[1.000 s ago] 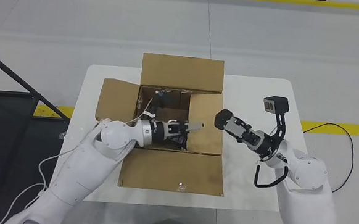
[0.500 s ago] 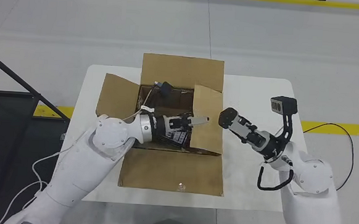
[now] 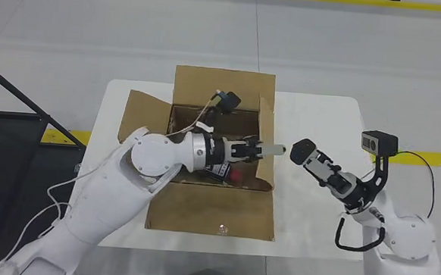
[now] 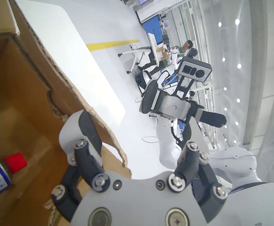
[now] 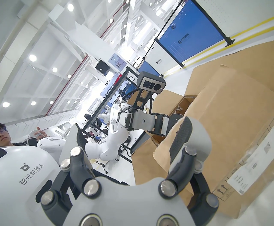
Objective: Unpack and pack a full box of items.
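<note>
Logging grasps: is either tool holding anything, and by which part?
Nothing is gripped. The left tool is open, straddling the raised box flap; the right tool is open, clear of it.

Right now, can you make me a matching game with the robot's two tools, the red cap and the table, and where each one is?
Things:
1. left tool
2. right tool
3. red cap
4. table

Places:
A. inside the cardboard box
B. open, above the table, beside the box
C. under the box
D. open, at the edge of a box flap

Pairs: 1-D, 2-B, 3-A, 4-C.
</note>
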You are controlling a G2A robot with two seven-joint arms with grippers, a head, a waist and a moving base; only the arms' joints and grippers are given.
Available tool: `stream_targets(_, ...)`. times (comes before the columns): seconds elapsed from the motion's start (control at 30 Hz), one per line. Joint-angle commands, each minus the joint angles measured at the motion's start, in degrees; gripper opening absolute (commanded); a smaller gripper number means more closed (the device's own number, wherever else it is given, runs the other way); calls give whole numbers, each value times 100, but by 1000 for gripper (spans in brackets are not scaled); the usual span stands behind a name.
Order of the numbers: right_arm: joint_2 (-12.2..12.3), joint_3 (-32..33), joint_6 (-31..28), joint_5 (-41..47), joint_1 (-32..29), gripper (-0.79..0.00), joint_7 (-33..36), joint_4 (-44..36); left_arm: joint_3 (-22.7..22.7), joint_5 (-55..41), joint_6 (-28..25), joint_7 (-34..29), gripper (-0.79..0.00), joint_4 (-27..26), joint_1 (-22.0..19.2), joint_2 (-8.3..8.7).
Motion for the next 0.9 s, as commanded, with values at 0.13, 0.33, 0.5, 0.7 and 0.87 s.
stream_targets(0.13, 53, 288, -136, 104, -289, 0, -70, -101, 527, 50, 58, 96, 0, 466, -519, -192)
stream_targets(0.33, 108, 824, -279, 127, -765, 0, -257, -270, 988, 73, -22, 409, 0, 976, -936, -424)
stream_targets(0.5, 151, 1349, -295, 44, -1172, 0, -407, -435, 1306, 15, -71, 632, 0, 1354, -1170, -620)
stream_targets(0.7, 182, 1726, -349, 134, -1551, 0, -512, -559, 1720, 4, -115, 725, 0, 1784, -1432, -876)
stream_targets(0.87, 191, 1797, -345, 253, -1694, 0, -517, -590, 2026, 21, -17, 696, 0, 2155, -1628, -1091)
